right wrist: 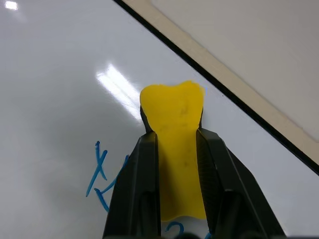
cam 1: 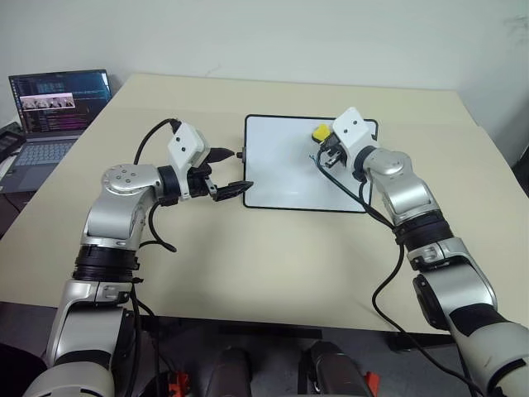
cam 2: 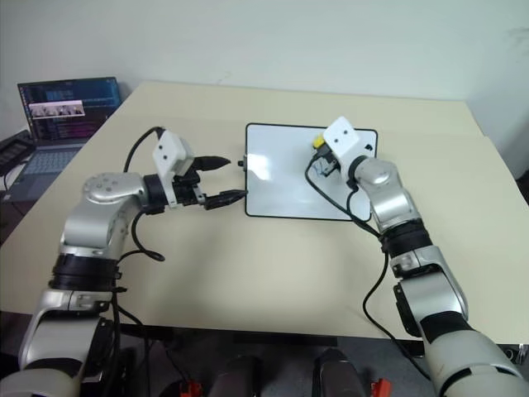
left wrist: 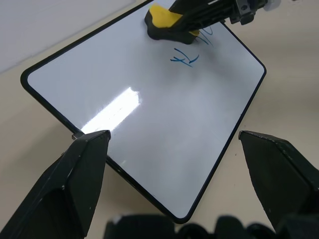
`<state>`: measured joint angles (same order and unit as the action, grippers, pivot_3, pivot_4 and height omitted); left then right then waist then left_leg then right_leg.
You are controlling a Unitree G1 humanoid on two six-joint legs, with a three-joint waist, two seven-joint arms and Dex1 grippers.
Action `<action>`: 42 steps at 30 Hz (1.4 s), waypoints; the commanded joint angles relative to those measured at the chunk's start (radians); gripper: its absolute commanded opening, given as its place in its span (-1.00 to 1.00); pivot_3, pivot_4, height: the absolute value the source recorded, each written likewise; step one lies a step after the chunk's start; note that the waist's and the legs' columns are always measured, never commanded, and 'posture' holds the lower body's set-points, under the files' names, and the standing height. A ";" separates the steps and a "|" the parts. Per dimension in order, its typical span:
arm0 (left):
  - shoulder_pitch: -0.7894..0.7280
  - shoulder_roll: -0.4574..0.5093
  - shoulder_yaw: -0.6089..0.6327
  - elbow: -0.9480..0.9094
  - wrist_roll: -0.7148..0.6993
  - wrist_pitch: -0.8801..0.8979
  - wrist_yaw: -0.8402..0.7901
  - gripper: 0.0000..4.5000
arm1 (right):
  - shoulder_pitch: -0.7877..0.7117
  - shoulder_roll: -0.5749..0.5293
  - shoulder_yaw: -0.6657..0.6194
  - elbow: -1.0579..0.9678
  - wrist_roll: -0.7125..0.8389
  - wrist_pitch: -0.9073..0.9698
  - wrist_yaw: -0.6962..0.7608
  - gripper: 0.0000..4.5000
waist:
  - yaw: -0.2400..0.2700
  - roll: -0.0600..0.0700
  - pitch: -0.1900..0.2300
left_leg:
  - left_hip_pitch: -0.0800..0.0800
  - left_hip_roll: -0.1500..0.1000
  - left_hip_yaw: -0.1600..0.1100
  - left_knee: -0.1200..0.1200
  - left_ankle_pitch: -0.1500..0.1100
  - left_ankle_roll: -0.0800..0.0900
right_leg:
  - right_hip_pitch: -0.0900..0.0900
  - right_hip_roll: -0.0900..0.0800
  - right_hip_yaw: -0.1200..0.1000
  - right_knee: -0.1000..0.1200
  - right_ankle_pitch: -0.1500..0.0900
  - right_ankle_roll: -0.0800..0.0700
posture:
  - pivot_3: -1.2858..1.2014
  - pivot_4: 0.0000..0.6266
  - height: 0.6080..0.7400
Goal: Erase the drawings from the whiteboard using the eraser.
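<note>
My right hand [right wrist: 174,164] and the eraser [right wrist: 175,144] it clamps cover part of the drawings [right wrist: 99,174], so the blue strokes there can't be read. The laptop [cam 1: 50,124], far left of the whiteboard [cam 1: 281,165], is cut off at the edge.

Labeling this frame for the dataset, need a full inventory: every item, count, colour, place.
table: one, beige, under everything.
whiteboard: one, white with thin black frame, flat on the table's middle, between the two grippers.
drawings: a few blue marker strokes, on the whiteboard close to the eraser.
eraser: one, yellow with dark underside, on the whiteboard near the middle of its far edge, clamped in the right gripper.
laptop: one, dark, screen lit, beside the table's far left corner.
left gripper: black fingers open, at the whiteboard's left edge.
right gripper: black fingers shut on the eraser, over the whiteboard.
</note>
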<state>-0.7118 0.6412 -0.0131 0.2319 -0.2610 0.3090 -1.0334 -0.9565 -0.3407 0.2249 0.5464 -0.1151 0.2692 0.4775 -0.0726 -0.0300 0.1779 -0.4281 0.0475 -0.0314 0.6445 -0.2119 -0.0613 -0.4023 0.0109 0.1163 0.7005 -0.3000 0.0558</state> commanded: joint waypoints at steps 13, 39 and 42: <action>-0.015 0.011 0.021 -0.039 -0.006 -0.010 0.008 1.00 | 0.084 -0.027 0.108 -0.086 -0.111 0.115 0.089 -0.70 | -0.015 -0.001 -0.001 | 0.015 0.000 -0.001 0.001 0.003 0.001 | 0.016 0.002 0.002 -0.002 0.001 0.007 | 0.03 -0.52 1.00; -0.032 0.085 0.050 -0.040 -0.013 -0.001 -0.016 1.00 | 0.354 -0.574 -0.328 -0.623 0.202 0.323 0.423 -0.70 | 0.001 0.001 0.003 | 0.003 0.000 -0.003 -0.009 0.002 -0.001 | 0.010 -0.001 -0.003 -0.020 0.004 0.003 | 0.03 -0.52 1.00; -0.039 0.082 0.048 -0.036 -0.012 -0.002 -0.021 1.00 | 0.353 -0.575 -0.342 -0.626 0.216 0.321 0.419 -0.70 | 0.001 0.001 0.003 | 0.003 0.000 -0.003 -0.009 0.002 -0.001 | 0.010 -0.001 -0.003 -0.020 0.004 0.003 | 0.03 -0.52 1.00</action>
<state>-0.7218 0.7194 0.0267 0.2061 -0.2703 0.3224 -1.0543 -0.5948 -0.8918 -0.0682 -0.0605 0.0830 0.6089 0.9023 -0.0713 -0.0285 0.1805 -0.4249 0.0473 -0.0339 0.6350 -0.2101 -0.0619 -0.3920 0.0100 0.1138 0.6806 -0.2960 0.0583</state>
